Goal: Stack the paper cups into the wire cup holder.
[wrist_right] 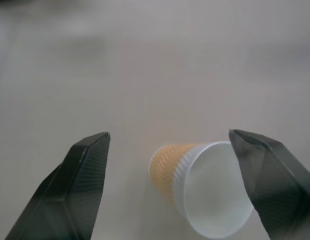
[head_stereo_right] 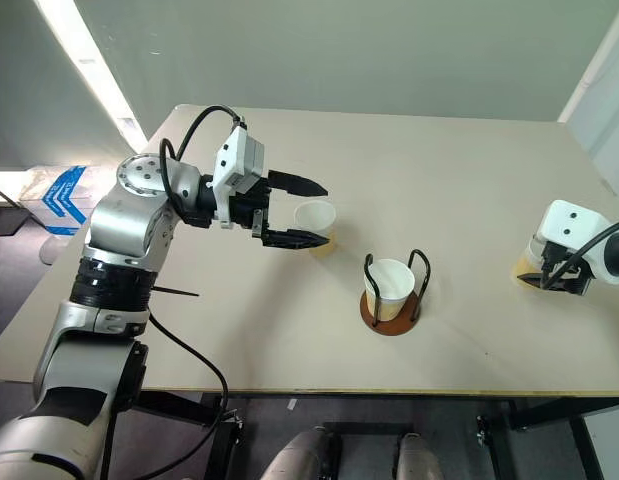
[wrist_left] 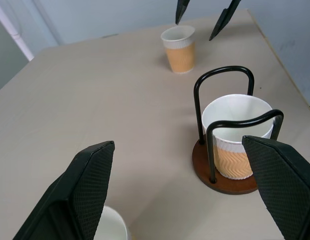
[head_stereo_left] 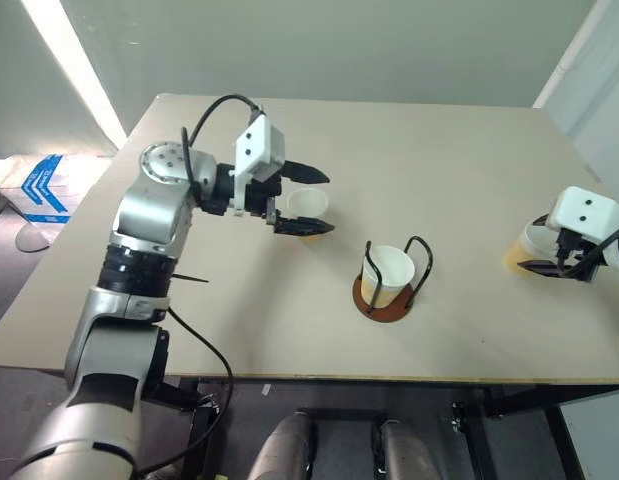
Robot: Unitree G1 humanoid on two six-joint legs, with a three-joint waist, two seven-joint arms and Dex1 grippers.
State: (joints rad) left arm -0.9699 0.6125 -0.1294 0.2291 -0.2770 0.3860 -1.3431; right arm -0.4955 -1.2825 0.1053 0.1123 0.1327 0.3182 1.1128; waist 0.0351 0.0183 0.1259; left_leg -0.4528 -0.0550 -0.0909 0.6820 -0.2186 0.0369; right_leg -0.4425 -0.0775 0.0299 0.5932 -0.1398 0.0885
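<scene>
One cup already sits in the wire cup holder, centre; our left gripper and right gripper, both wide and empty, hover at upright cups left and right, ready to grasp.

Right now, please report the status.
Both pincers open, left, right. One cup in holder. Two cups on table. Nothing blocking.

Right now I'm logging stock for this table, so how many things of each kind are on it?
Paper cups: 3, one in the holder, one by the left claw, one under the right claw.
Wire cup holder: 1.
Total: 4.
</scene>
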